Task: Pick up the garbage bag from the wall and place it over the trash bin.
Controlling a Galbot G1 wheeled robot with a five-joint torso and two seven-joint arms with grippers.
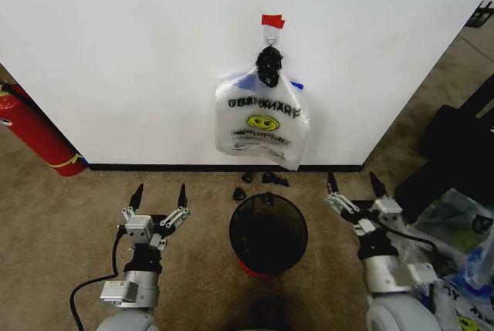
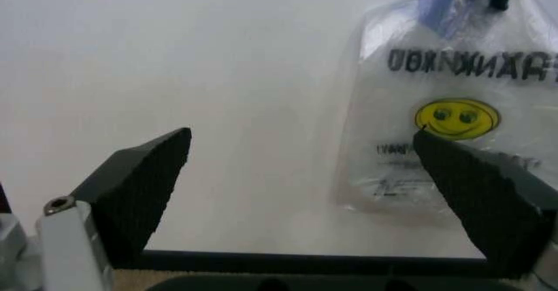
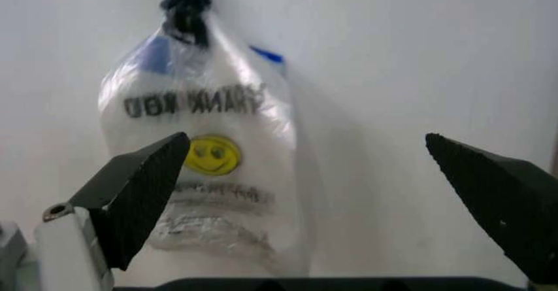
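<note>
A hook under red tape (image 1: pixel 272 21) on the white wall (image 1: pixel 139 61) holds thin plastic tied in a black knot (image 1: pixel 268 65). The clear garbage bag (image 1: pixel 247 82) (image 2: pixel 436 6) (image 3: pixel 157 55) shows blue patches near its top. It is a whitish smiley-printed bag (image 1: pixel 262 123). The black mesh trash bin (image 1: pixel 297 219) stands on the carpet below. My left gripper (image 1: pixel 160 192) (image 2: pixel 301 134) is open, left of the bin. My right gripper (image 1: pixel 352 179) (image 3: pixel 305 137) is open, right of it. Both point at the wall, well short of the bag.
A red fire extinguisher (image 1: pixel 35 134) leans at the wall far left. Small black bits (image 1: pixel 258 180) lie between bin and baseboard (image 1: pixel 154 167). Black furniture (image 1: pixel 455 138) and heaped clear bags (image 1: pixel 463 246) crowd the right side. Open carpet lies on the left.
</note>
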